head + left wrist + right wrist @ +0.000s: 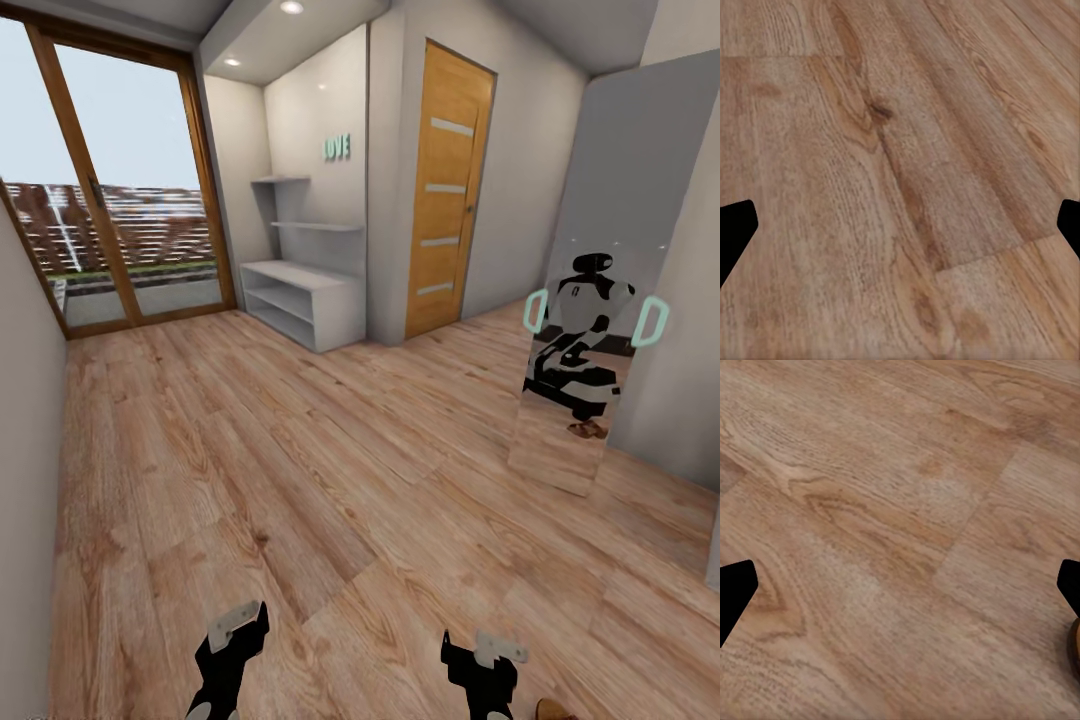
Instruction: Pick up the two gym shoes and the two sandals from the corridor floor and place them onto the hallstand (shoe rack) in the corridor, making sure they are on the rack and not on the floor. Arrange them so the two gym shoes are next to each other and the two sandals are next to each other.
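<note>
The corridor floor (330,480) was warm brown wood-grain plank, running from a glazed wooden-framed door on the left to a recess holding the hallstand (305,300), with an oak door (445,190) beside it and a leaning mirror (585,350) on the right. The hallstand stood far ahead and slightly left of both arms, its top and open shelves bare.

The left claw (236,628) and right claw (487,652) hung low over bare planks; each wrist view showed dark fingertips spread wide apart with nothing between them, so both were released.

A small tan-brown object (552,710), possibly a sandal, lay on the floor just right of the right claw; its identity and long axis could not be determined. By judgement, the right arm was the nearer.
</note>
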